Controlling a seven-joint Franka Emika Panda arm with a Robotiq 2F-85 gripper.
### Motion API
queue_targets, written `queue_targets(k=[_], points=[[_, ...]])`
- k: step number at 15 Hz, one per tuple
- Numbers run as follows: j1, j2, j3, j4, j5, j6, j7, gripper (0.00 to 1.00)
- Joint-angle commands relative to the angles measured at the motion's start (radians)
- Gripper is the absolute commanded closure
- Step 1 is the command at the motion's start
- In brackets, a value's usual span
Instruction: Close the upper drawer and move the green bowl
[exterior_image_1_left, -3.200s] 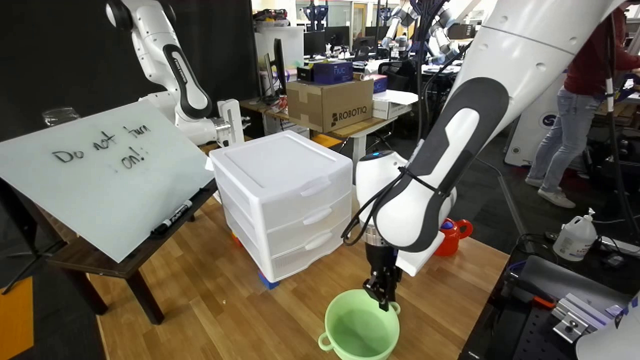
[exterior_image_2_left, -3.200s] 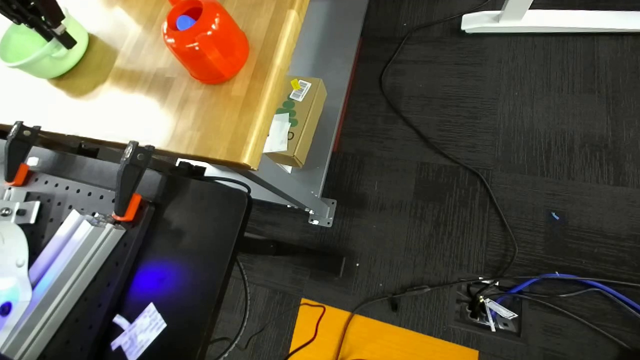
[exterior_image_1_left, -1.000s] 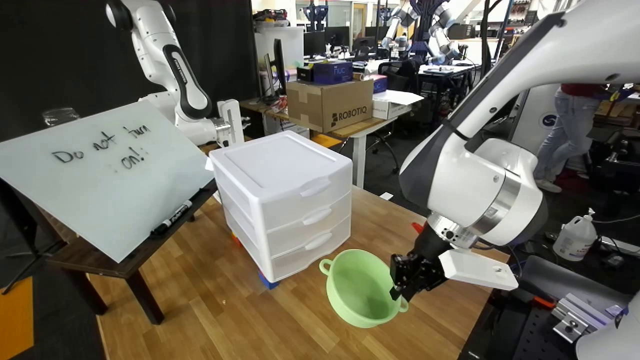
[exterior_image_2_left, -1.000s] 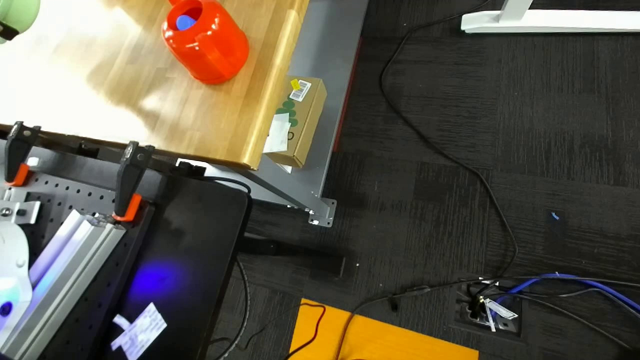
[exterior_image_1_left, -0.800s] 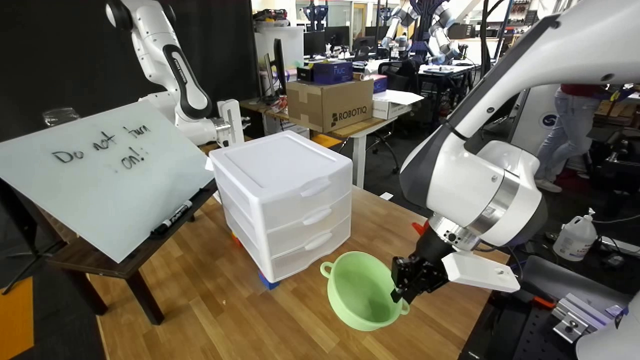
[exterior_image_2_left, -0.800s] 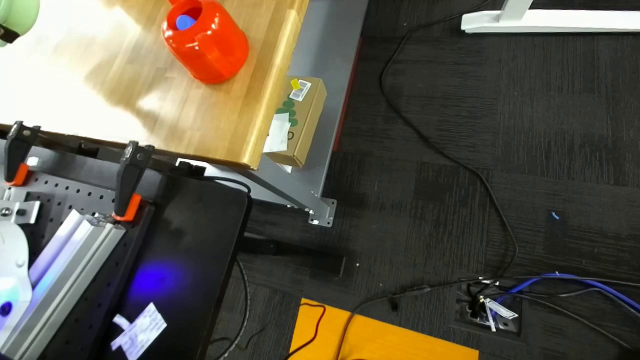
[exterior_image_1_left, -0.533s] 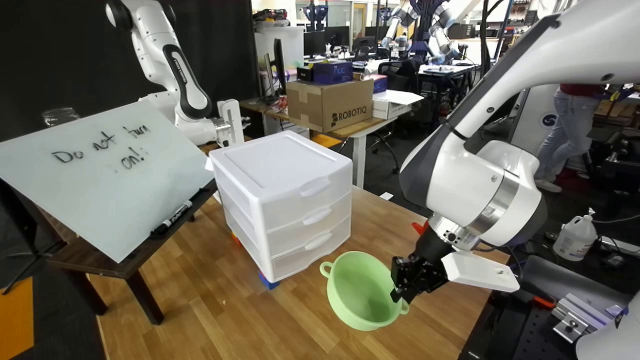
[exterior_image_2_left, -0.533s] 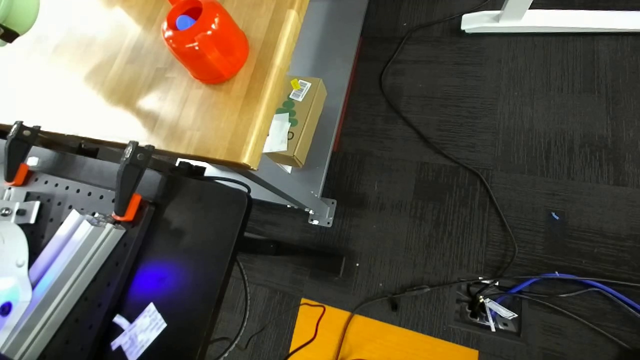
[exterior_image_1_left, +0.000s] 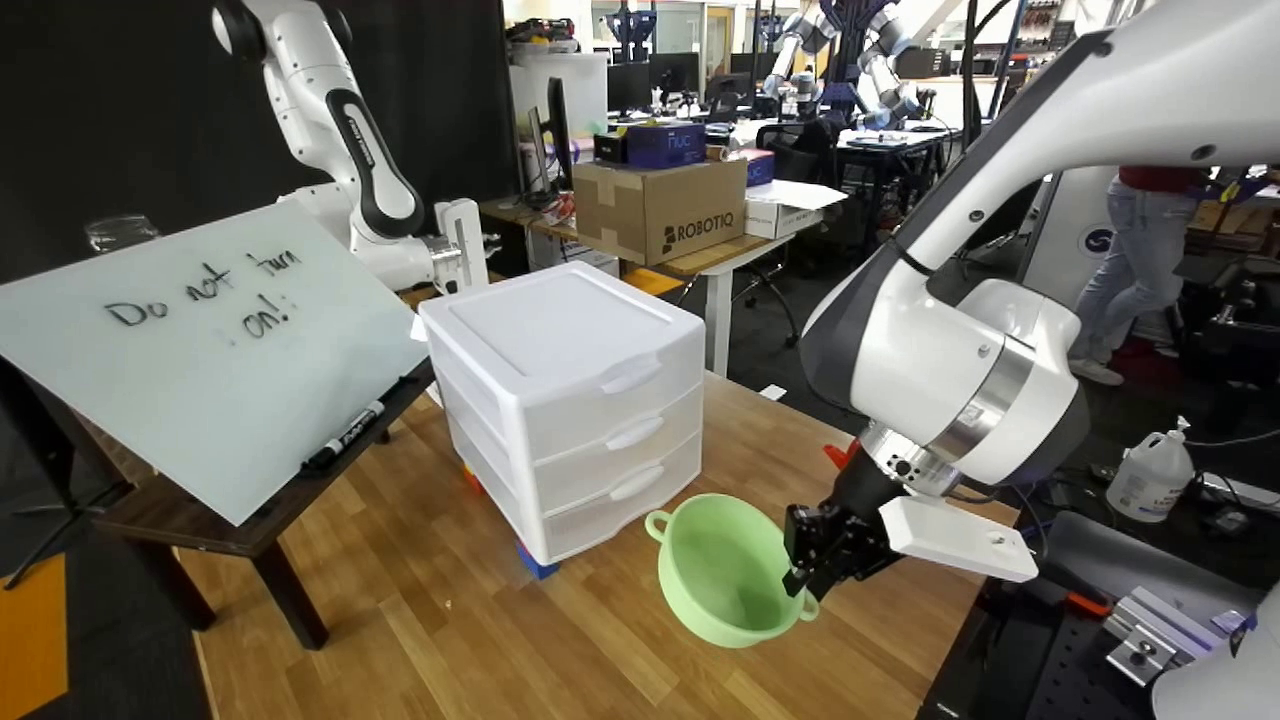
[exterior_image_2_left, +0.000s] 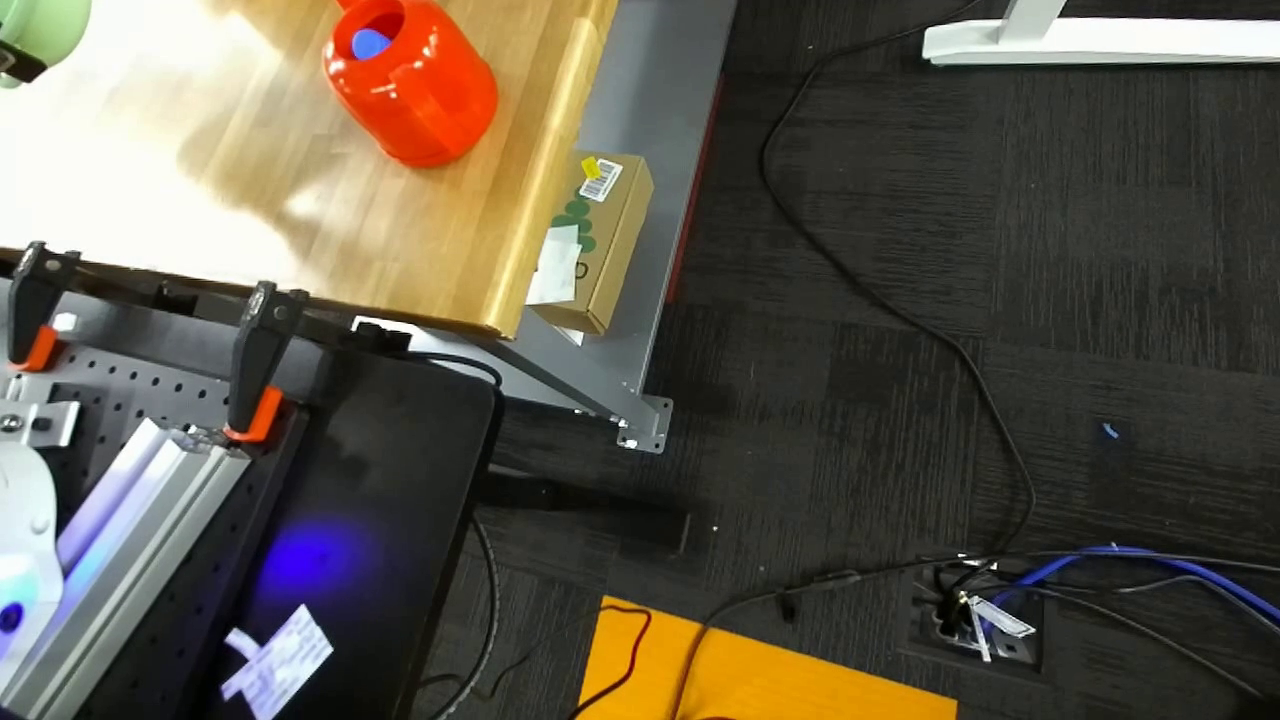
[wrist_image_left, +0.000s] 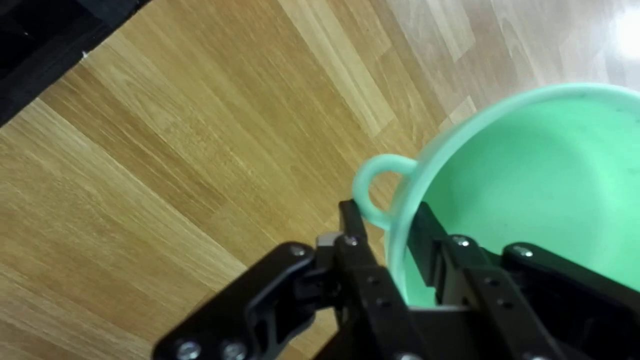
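In the wrist view, a pale mint-green round plastic bowl lies between two and three o'clock from the black two-fingered gripper, which pinches its smooth rim beside a small loop handle, one finger inside, one outside. In an exterior view, the bowl has shifted toward twelve o'clock over the last few seconds; its two handles now point to ten and four, formerly eight and two. Whether its base clears the tan, plank-patterned wooden tabletop is hard to tell. Toward eleven o'clock from it, the milky-white plastic upper drawer sits flush in its boxy white plastic cabinet. A glossy red rounded teapot stands well apart, at three o'clock from the bowl, in an exterior view.
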Motion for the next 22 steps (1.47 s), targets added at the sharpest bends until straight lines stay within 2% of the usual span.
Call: queue_targets(k=[1, 4, 11, 15, 20, 21, 22], points=[[-0.026, 0.017, -0.032, -0.001, 0.106, -0.011, -0.034, 0.93], [-0.033, 0.053, -0.064, -0.007, 0.225, -0.023, -0.082, 0.93], [-0.028, 0.226, -0.169, -0.017, 0.562, -0.073, -0.302, 0.93], [-0.019, 0.304, -0.221, -0.016, 0.678, -0.122, -0.415, 0.93], [-0.020, 0.344, -0.241, -0.011, 0.758, -0.172, -0.508, 0.93], [-0.014, 0.340, -0.244, -0.009, 0.776, -0.179, -0.536, 0.47], [-0.007, 0.334, -0.244, -0.007, 0.790, -0.182, -0.564, 0.46]])
